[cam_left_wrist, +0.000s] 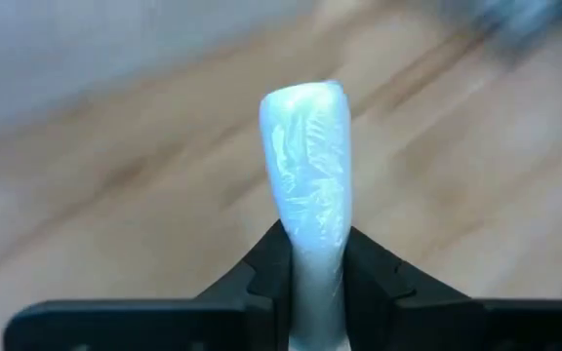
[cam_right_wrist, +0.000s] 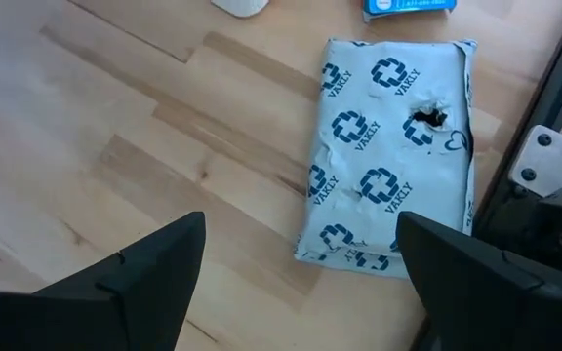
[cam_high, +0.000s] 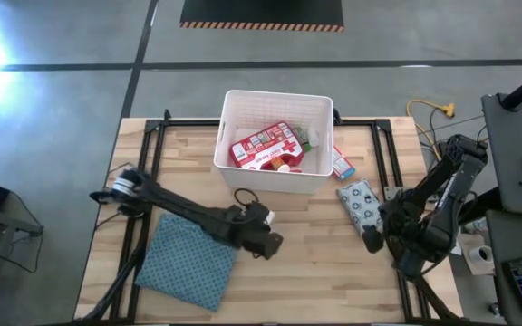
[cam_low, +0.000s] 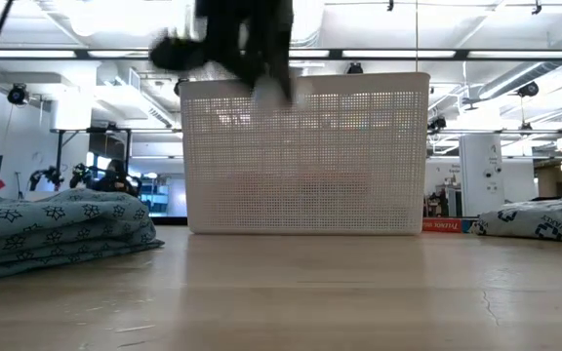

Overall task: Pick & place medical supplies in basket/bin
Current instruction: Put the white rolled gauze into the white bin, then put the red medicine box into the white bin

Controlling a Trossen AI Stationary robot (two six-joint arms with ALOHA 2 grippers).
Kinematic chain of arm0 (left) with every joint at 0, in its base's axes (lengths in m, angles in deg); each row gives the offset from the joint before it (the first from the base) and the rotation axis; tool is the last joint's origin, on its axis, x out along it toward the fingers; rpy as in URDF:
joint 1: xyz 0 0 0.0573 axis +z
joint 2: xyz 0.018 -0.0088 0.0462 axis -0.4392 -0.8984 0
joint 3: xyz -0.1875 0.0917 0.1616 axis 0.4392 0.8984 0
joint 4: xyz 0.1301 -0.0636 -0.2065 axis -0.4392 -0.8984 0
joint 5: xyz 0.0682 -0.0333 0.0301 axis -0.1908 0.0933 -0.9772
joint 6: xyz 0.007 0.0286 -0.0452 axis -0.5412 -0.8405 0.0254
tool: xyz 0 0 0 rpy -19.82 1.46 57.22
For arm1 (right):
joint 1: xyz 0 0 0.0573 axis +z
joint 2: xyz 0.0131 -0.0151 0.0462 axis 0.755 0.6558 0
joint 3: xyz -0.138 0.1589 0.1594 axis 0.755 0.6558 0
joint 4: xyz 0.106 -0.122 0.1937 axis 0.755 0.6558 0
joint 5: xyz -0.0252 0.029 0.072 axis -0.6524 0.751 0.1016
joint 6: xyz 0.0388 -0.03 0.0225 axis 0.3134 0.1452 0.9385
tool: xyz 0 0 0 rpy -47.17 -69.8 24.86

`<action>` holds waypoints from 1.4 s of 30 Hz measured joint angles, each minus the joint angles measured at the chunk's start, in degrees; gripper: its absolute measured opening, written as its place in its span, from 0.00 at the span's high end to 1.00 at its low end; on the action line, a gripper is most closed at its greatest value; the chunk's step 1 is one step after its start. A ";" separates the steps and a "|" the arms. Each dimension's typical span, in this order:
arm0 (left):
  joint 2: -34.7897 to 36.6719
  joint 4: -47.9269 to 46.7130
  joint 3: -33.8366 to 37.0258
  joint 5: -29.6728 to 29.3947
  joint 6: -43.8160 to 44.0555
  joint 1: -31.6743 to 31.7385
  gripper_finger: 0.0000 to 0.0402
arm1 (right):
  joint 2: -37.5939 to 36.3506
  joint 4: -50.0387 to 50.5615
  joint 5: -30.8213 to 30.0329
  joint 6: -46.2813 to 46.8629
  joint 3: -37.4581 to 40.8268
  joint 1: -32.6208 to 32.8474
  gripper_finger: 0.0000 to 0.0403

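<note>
the patterned cloth (cam_high: 187, 260) lies folded at the table's (cam_high: 315, 263) left front. just right of it, the left gripper (cam_left_wrist: 318, 283) hangs over bare wood in front of the bin, its fingers clamped on a pale crinkled packet (cam_left_wrist: 310, 175). the white bin (cam_high: 243, 113) sits at the back middle, holding the first aid case (cam_high: 263, 145) and other supplies. a small box (cam_high: 343, 164) lies beside its right wall. the soft pack (cam_high: 362, 203) lies flat further right, with the right gripper (cam_right_wrist: 301, 283) spread wide just in front of it.
</note>
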 joint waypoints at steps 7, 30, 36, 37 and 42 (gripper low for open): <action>5.81 0.04 -13.89 -21.90 -13.68 -0.35 0.88 | -0.73 -0.36 -8.66 2.49 0.00 -0.93 0.19; 5.92 -2.09 -12.92 15.85 -52.78 43.10 0.61 | -8.42 1.70 -8.38 -5.21 0.63 -13.53 0.19; 5.94 -2.51 -10.12 16.04 -61.47 43.84 0.41 | -10.85 -0.32 -3.13 -18.26 0.98 -28.43 0.19; 5.94 -2.51 -9.93 16.11 -63.47 43.80 0.39 | -11.47 -1.81 -2.39 -20.67 0.98 -31.13 0.19; 7.68 -3.61 -9.03 16.32 -65.48 44.34 0.38 | -12.81 -7.90 1.90 -32.65 0.98 -44.76 0.19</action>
